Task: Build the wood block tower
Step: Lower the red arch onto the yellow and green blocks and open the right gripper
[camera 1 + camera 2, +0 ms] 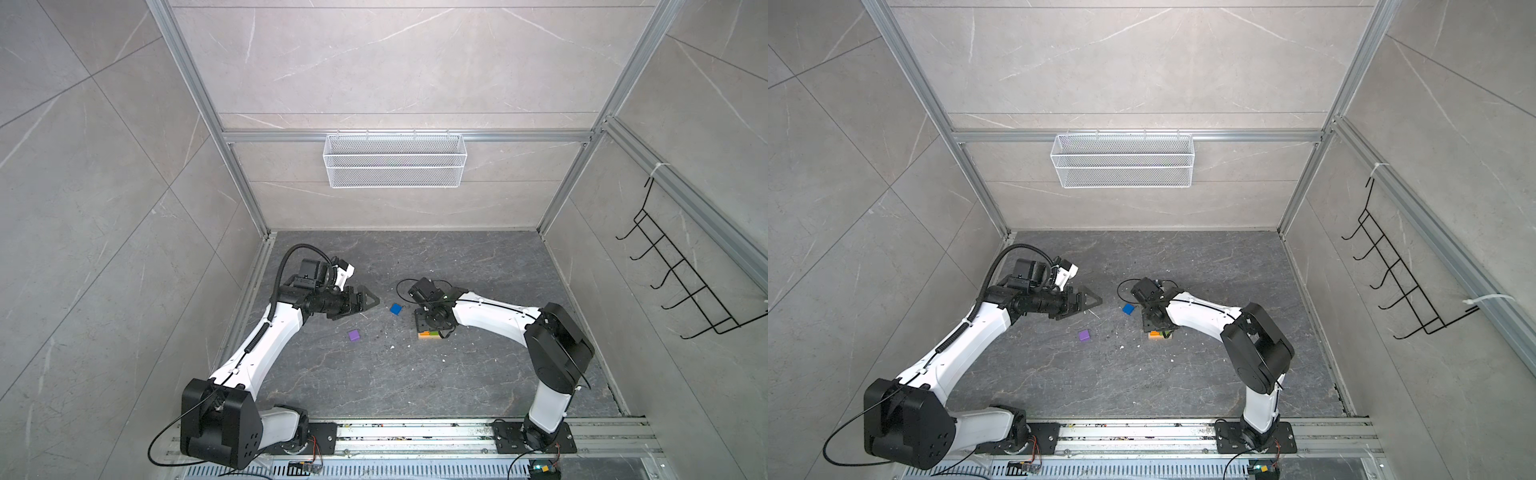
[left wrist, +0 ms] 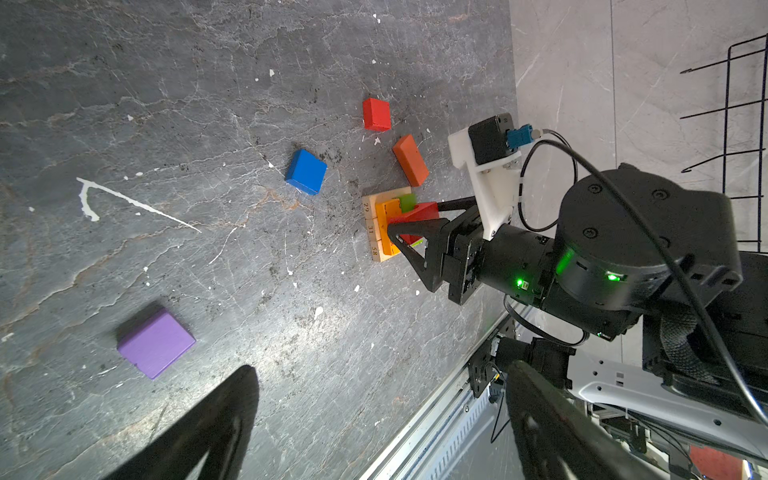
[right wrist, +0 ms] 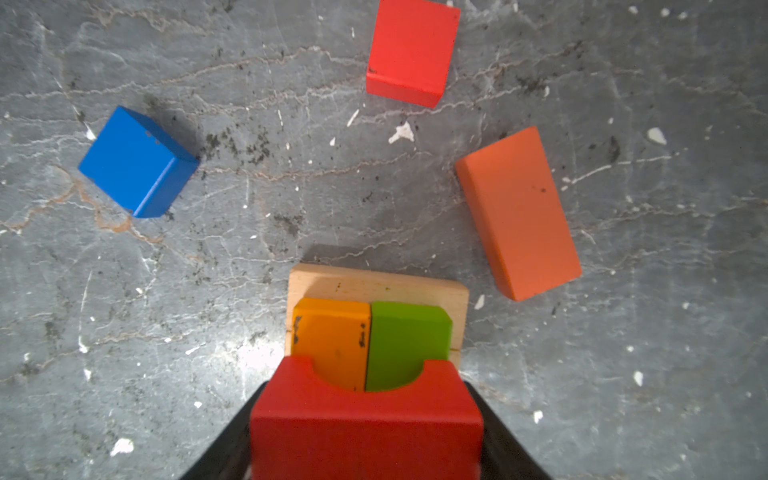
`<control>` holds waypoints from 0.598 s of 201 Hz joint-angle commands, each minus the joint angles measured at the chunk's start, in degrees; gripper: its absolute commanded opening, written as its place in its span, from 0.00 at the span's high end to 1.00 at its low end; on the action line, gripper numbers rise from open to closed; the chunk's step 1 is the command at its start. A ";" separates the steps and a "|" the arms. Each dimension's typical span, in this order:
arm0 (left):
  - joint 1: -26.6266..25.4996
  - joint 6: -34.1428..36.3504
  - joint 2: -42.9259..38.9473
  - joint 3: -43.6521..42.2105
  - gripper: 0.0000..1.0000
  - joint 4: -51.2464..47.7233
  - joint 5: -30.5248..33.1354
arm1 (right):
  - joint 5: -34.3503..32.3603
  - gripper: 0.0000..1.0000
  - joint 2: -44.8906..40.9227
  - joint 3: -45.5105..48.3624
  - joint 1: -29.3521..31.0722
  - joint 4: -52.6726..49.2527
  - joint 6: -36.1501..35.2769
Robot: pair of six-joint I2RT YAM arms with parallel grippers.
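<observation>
The tower [image 1: 429,335] [image 1: 1157,335] is a tan base [image 3: 378,284] carrying an orange block [image 3: 332,336] and a green block [image 3: 407,340] side by side. Just above them hangs a red block with a curved notch [image 3: 365,424] [image 2: 419,214], and my right gripper [image 3: 365,434] [image 2: 413,218] is shut on it. My left gripper [image 2: 381,365] [image 1: 374,300] [image 1: 1098,300] is open and holds nothing, off to the left. On the floor lie a blue cube [image 3: 135,164] [image 1: 396,308], a purple cube [image 2: 156,344] [image 1: 353,336], a red cube [image 3: 411,52] and an orange-red bar [image 3: 517,212].
A white wire basket [image 1: 395,160] hangs on the back wall and a black wire rack [image 1: 681,282] on the right wall. The arms' mounting rail [image 1: 415,434] runs along the front edge. White specks dot the dark floor.
</observation>
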State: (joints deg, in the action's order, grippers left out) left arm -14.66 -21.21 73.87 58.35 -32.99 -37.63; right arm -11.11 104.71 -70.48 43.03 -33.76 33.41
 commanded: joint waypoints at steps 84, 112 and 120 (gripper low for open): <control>-0.25 0.65 -0.52 0.45 0.05 -0.14 0.02 | -0.14 0.38 1.28 -1.15 -0.40 -0.61 0.84; -0.22 0.65 -0.43 0.54 0.05 -0.08 0.02 | -0.29 0.35 1.00 -1.15 -0.44 -0.73 0.77; -0.23 0.65 -0.44 0.57 0.05 -0.13 0.07 | -0.25 0.35 0.89 -1.20 -0.40 -0.83 0.70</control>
State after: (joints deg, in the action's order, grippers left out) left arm -14.66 -21.21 73.87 58.35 -33.01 -37.60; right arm -11.11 104.75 -70.50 42.98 -33.78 33.82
